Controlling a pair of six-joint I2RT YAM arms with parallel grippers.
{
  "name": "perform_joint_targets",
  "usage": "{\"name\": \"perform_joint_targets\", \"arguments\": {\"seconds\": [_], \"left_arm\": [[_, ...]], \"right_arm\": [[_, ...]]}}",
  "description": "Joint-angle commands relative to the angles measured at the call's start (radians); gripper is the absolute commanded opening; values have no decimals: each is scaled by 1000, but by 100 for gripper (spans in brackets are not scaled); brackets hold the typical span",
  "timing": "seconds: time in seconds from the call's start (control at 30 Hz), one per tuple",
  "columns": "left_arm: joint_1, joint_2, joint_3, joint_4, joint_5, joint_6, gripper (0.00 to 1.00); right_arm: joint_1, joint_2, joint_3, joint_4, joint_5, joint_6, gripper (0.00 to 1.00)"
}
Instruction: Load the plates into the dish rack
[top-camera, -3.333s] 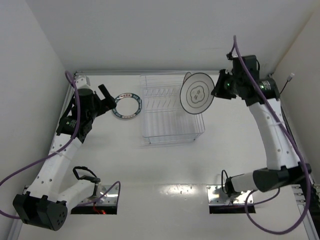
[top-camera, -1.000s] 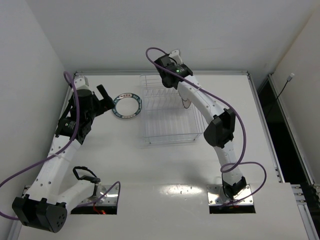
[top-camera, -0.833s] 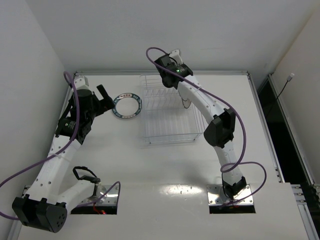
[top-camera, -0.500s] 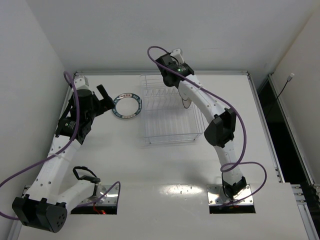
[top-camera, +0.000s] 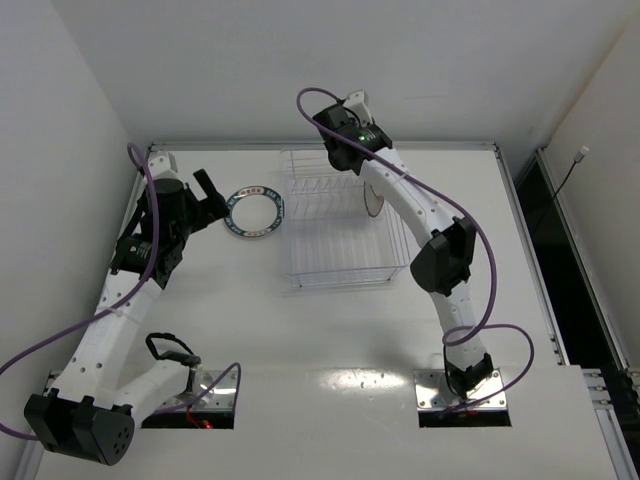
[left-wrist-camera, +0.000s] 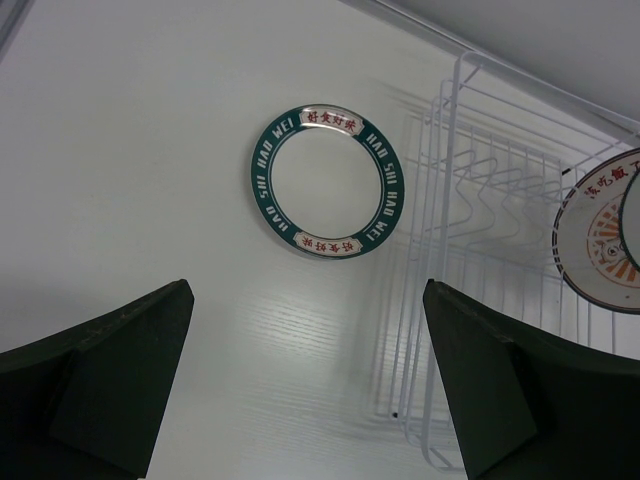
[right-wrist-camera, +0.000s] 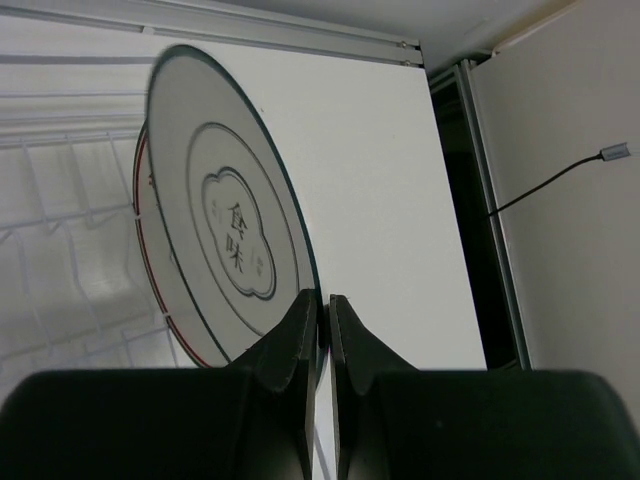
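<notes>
Top view: right arm reaches over the far right side of the dish rack. The teal-rimmed plate lies flat just left of the rack, with the left gripper further left. Left wrist: jaws spread wide, holding nothing, and the orange-centred plate stands on edge in the rack. Right wrist: right gripper is pinched on the rim of the grey-ringed plate, which is upright inside the rack just beside the orange-centred plate.
</notes>
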Motion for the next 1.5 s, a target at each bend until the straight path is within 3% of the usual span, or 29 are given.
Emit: {"name": "perform_joint_targets", "arguments": {"seconds": [0.0, 0.9, 1.13, 1.27, 1.37, 1.4, 1.47], "left_arm": [[-7, -21, 23, 2, -4, 12, 100], [-7, -30, 23, -7, -23, 12, 100], [-7, -30, 23, -7, -14, 12, 100], [-7, -21, 14, -7, -24, 12, 100], [-7, 13, 14, 3, -8, -19, 100], [-7, 30, 14, 12, 25, -28, 100], [-7, 67, 40, 29, 61, -57, 100]], "right_arm": [[-16, -86, 11, 41, 97, -37, 0], [-16, 59, -18, 22, -124, 9, 0], [-49, 112, -33, -48, -364, 127, 0], [-74, 40, -120, -34, -490, 161, 0], [-74, -22, -142, -24, -580, 161, 19], [-74, -34, -142, -24, -616, 161, 30], [-74, -87, -133, -36, -645, 161, 44]]}}
